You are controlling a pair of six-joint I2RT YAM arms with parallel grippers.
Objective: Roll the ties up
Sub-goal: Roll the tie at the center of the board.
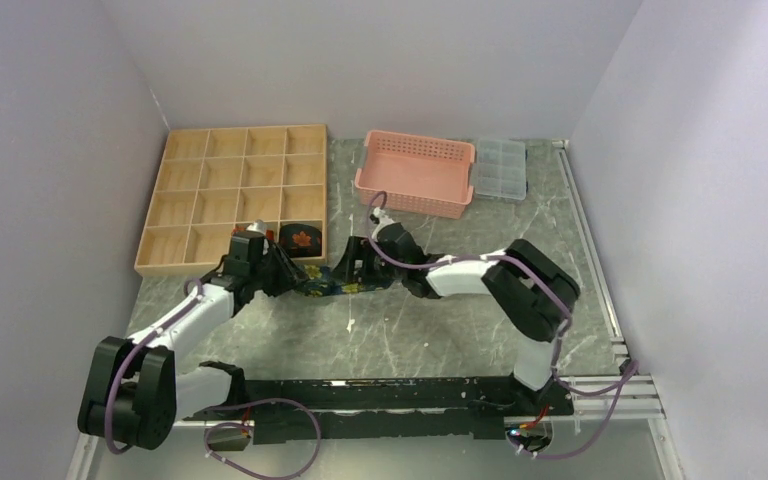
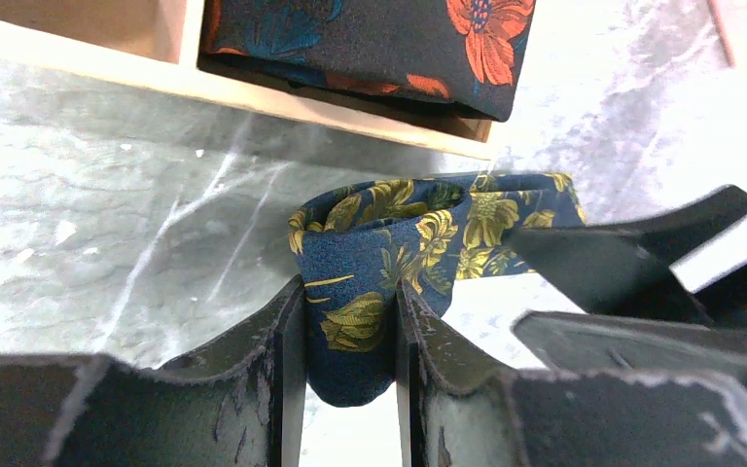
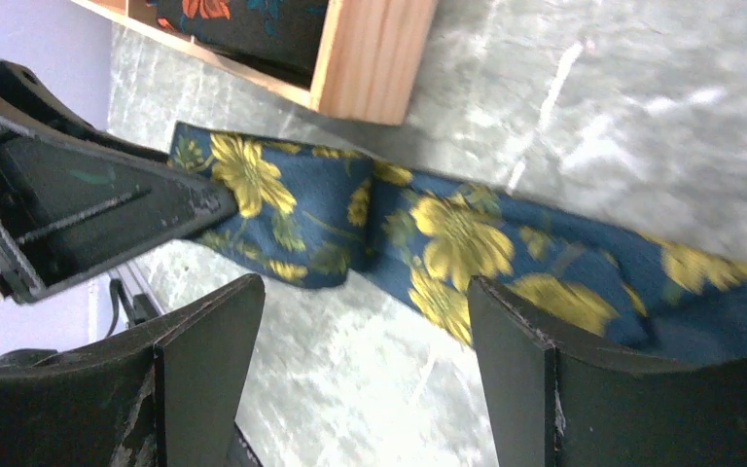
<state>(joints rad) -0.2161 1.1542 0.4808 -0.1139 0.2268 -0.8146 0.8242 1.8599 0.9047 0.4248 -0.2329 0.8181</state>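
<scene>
Navy woven fabric printed with yellow-green flowers, the tie [image 2: 389, 253] lies on the grey marbled desk [image 2: 107, 195] just in front of the wooden compartment tray [image 1: 210, 190], its end doubled into a soft loop. Your left end effector [image 2: 350, 292] is clenched on that loop; your right end effector [image 3: 362, 287] stands released, its black jaws spread over the flat length. Pale lilac walls [image 1: 380, 60] enclose the desk.

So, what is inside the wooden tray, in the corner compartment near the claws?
A rolled dark tie with orange print sits in that compartment of the wooden tray. The tray wall covers its lower part, so what lies under it cannot be seen.
</scene>
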